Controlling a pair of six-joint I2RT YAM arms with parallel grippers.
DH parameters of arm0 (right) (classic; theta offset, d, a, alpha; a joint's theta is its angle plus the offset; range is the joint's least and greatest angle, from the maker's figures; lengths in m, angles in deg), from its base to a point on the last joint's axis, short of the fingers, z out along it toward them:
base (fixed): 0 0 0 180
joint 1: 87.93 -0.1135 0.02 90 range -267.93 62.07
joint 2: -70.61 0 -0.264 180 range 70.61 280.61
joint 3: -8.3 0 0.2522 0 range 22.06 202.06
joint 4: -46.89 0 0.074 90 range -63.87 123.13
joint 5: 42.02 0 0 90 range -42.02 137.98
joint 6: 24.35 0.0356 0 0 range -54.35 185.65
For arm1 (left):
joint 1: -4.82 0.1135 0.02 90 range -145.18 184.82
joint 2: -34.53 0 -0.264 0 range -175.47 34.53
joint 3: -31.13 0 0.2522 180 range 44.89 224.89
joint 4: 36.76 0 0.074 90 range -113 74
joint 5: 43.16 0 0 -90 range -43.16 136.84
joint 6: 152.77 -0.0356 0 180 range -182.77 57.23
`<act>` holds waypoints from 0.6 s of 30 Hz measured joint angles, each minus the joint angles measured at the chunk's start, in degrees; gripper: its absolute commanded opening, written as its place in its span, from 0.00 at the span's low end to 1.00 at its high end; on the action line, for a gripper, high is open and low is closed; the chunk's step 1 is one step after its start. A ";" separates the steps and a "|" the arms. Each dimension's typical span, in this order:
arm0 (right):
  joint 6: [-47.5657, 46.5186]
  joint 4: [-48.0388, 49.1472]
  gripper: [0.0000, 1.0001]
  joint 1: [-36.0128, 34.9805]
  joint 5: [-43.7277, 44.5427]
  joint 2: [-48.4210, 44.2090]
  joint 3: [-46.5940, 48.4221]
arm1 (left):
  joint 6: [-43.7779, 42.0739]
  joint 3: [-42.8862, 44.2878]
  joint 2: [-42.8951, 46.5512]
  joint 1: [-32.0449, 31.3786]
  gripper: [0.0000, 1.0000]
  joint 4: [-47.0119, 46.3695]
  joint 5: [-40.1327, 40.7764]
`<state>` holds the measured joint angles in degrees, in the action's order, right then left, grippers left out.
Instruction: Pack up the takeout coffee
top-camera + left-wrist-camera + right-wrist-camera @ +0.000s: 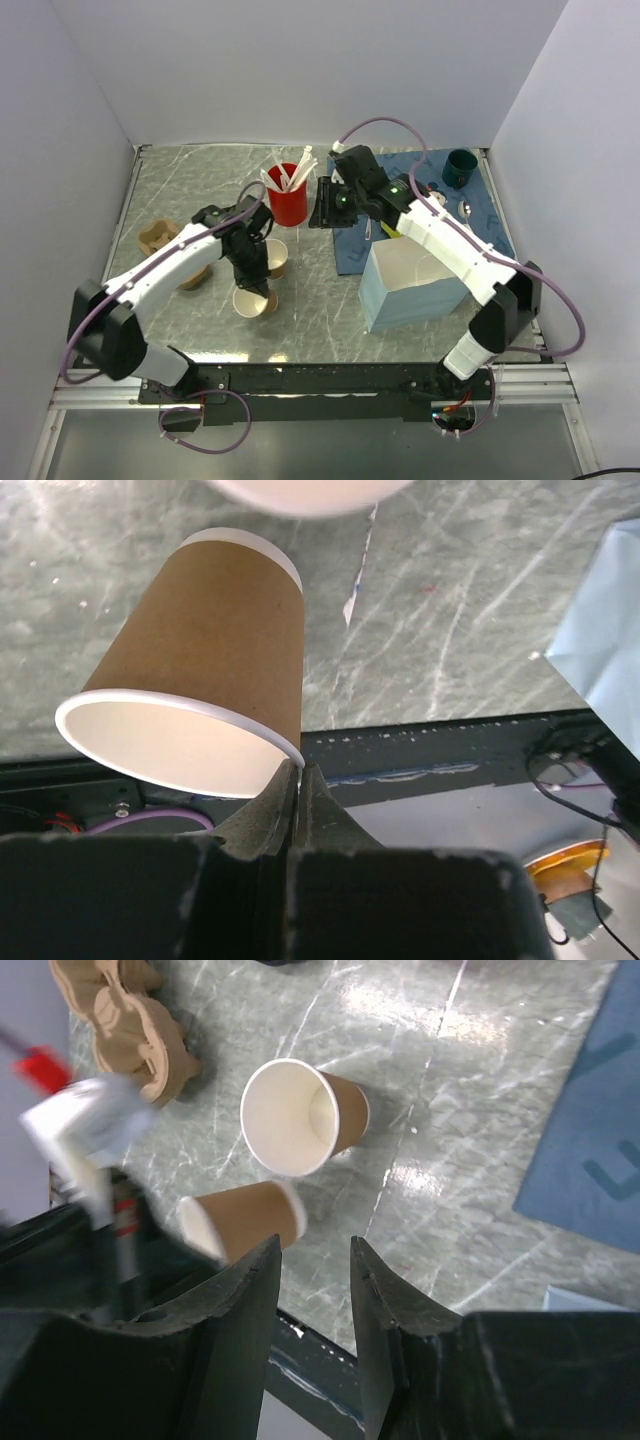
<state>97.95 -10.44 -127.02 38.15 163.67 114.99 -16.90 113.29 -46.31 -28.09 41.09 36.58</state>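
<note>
No lidded takeout coffee shows in any view. My left gripper (250, 275) (297, 767) is shut on the rim of a lidless brown paper cup (210, 670) with a white inside, holding it tilted above the table (255, 302). The held cup also shows blurred in the right wrist view (245, 1222). A second lidless brown cup (277, 258) (300, 1115) sits just behind it. My right gripper (322, 205) (312, 1245) is open and empty, hovering beside the red cup of white utensils (288, 195).
A brown moulded cup carrier (160, 240) (130, 1020) lies at the left. A pale blue open box (410, 285) stands at the front right, just in front of a blue mat (430, 195). A teal cup (460, 168) and spoons (465, 208) sit on the mat at the back right.
</note>
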 measured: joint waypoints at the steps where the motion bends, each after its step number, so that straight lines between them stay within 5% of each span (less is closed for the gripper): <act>1: 0.02 0.00 0.42 0.00 0.35 -1.20 -0.70 | -0.09 0.15 -1.40 -0.39 0.04 -0.42 0.15; 4: 0.00 -0.79 0.42 0.00 0.83 -4.11 -1.49 | -0.13 1.55 -5.33 -0.85 0.11 -1.05 0.79; 5: -0.20 -0.76 0.42 0.00 0.83 -4.81 -1.49 | -0.04 2.16 -6.67 -0.98 0.24 -1.33 1.07; 8: -1.44 -1.03 0.42 0.02 0.76 -6.10 -1.31 | 0.28 3.65 -8.83 -1.40 0.39 -1.49 1.27; 18: -5.42 -2.91 0.43 1.40 -3.10 -8.35 0.92 | -2.60 30.75 -16.94 -2.32 0.47 3.04 6.45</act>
<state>92.53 -13.35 -125.62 35.05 155.32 115.90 -19.50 144.04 -63.25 -30.40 44.13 43.02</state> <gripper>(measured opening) 0.424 0.462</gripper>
